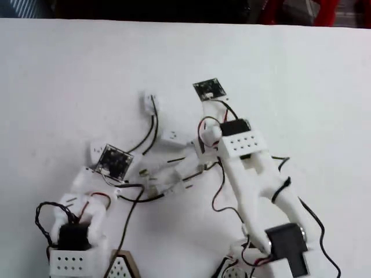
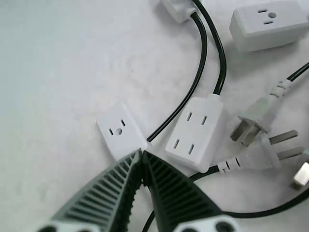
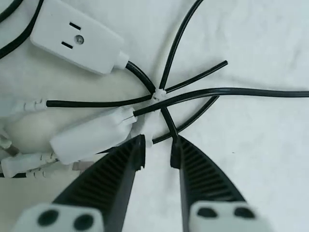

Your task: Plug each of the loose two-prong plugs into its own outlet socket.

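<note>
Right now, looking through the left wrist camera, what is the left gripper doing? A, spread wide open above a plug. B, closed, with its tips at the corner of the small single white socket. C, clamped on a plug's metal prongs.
B: the left gripper is shut, its tips meeting at the corner of the single white socket, while the nearest two-prong plug lies apart, beyond the double socket block.

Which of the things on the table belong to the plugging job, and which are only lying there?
For the job: two-prong plugs, single socket, double socket, third socket.
Only lying there: cable tie, loose cord ends.
</note>
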You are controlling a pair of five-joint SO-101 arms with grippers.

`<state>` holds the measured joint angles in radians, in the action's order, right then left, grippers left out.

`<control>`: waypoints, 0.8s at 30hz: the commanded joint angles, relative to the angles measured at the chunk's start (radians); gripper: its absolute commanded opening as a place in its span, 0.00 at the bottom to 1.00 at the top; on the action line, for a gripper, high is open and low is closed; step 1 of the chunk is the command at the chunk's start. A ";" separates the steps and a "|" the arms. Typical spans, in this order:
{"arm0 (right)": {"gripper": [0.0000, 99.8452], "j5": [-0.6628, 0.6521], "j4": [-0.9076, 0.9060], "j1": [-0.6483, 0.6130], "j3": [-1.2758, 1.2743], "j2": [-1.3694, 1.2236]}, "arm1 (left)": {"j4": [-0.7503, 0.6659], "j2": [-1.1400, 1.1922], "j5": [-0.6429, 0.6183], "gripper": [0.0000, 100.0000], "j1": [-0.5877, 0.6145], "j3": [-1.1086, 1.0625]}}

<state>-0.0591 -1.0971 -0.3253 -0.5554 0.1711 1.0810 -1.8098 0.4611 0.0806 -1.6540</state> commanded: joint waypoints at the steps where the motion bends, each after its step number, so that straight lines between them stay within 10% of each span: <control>1: 0.10 0.028 -0.002 -0.022 0.066 -0.041 | -0.005 -0.008 0.009 0.02 0.005 0.005; 24: 0.10 0.049 0.041 -0.064 0.106 -0.214 | -0.005 -0.008 0.009 0.02 0.005 0.003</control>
<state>-0.0192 -1.0648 -0.3821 -0.4849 -0.0499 1.0810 -1.8098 0.4611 0.0806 -1.6540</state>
